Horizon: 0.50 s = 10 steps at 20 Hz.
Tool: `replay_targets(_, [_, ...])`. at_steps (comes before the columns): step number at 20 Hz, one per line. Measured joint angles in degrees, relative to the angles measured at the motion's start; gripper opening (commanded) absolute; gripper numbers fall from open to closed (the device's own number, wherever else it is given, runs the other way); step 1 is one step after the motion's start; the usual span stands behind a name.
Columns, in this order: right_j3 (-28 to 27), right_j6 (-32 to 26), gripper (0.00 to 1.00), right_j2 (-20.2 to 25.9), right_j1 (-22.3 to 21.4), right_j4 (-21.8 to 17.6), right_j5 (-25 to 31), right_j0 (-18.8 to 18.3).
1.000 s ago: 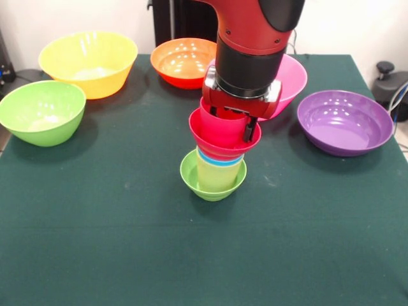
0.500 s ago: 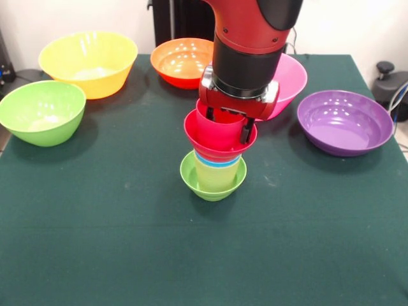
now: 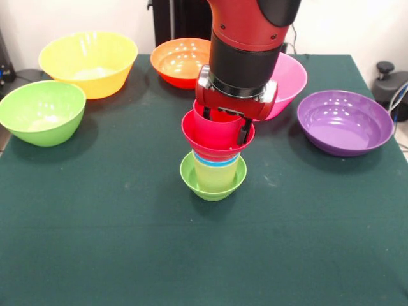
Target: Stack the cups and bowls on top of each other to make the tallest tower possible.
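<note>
The tower stands at mid-table on a small lime-green bowl point(image 3: 190, 177). A pale yellow cup point(image 3: 215, 176) sits in that bowl, and a blue cup point(image 3: 217, 161) shows only as a thin rim over it. On top are a small red bowl point(image 3: 205, 143) and, inside it, a red cup point(image 3: 215, 127). My gripper point(image 3: 225, 125) comes straight down onto the top, with its dark fingers point(image 3: 243, 133) either side of the red cup and shut on it. The red bowl sits about centred over the cups below it.
Loose bowls ring the far half of the green table: large yellow point(image 3: 89, 60) and green point(image 3: 41, 111) at the left, orange point(image 3: 182, 60) behind the arm, pink point(image 3: 290, 80) partly hidden by the arm, wide purple point(image 3: 344, 121) at the right.
My gripper has moved slightly up and left, and the red cup and red bowl have moved with it. The lime-green bowl and the lower cups have stayed put.
</note>
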Motion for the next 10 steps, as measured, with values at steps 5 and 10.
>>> replay_targets(5, [-0.66, 0.00, 1.00, 0.00, -0.02, 0.01, 0.01, 0.00])
replay_targets(10, [-0.66, 0.00, 1.00, 0.00, -0.02, 0.01, 0.01, 0.00])
